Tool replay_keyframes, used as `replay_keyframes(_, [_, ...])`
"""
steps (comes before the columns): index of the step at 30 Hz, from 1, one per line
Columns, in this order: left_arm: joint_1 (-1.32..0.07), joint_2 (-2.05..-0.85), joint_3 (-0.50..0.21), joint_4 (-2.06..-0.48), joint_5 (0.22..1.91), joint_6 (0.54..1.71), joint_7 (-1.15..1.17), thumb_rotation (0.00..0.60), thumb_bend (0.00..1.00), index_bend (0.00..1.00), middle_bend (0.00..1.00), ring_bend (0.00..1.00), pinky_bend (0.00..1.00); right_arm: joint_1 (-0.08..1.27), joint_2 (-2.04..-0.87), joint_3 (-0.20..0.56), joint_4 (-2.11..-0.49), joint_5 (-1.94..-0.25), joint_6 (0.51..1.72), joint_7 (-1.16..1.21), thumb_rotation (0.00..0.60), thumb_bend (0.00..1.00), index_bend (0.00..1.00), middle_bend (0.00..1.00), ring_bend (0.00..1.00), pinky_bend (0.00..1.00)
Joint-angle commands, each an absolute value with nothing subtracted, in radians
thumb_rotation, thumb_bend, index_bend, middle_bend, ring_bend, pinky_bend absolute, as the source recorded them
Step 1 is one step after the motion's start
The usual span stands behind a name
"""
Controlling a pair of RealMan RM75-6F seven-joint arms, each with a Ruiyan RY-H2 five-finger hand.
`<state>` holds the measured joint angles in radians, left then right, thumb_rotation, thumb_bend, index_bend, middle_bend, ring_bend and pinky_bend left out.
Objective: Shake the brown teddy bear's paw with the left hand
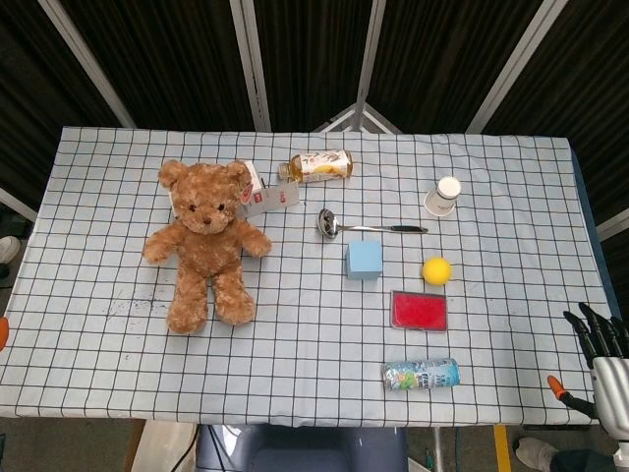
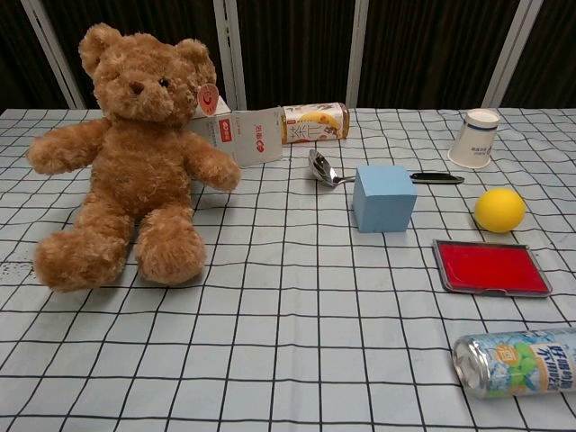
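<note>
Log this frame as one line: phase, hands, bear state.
phase: left arm off the table | left hand: only an orange sliver at frame edge | right hand: open, idle at table's corner | teddy bear: sitting, paws free

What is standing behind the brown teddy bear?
Behind the brown teddy bear stands a white carton with red print. The bear's head and arm cover its left part, so its full shape cannot be seen.

The brown teddy bear (image 1: 204, 240) sits upright on the checked cloth, arms spread wide.
</note>
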<state>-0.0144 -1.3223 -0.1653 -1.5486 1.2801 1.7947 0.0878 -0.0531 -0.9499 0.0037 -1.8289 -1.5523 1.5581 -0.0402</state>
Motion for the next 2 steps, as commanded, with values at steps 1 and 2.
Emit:
replay_keyframes(1, [0.043, -1.242, -0.132, -1.656, 1.309, 1.832, 0.073, 0.600, 0.43, 0.29, 0.14, 0.00, 0.00, -0.051, -0.962, 0.006, -1.824, -1.551, 1.557, -0.057, 0.600, 0.22, 0.12, 0.06, 0.08, 0.00])
replay_keyframes(2, [0.049, -1.231, -0.131, -1.668, 1.309, 1.833, 0.070, 0.600, 0.43, 0.29, 0.14, 0.00, 0.00, -0.050, -0.964, 0.007, -1.822, -1.548, 1.554, -0.059, 0.600, 0.22, 0.12, 0.06, 0.08, 0.00])
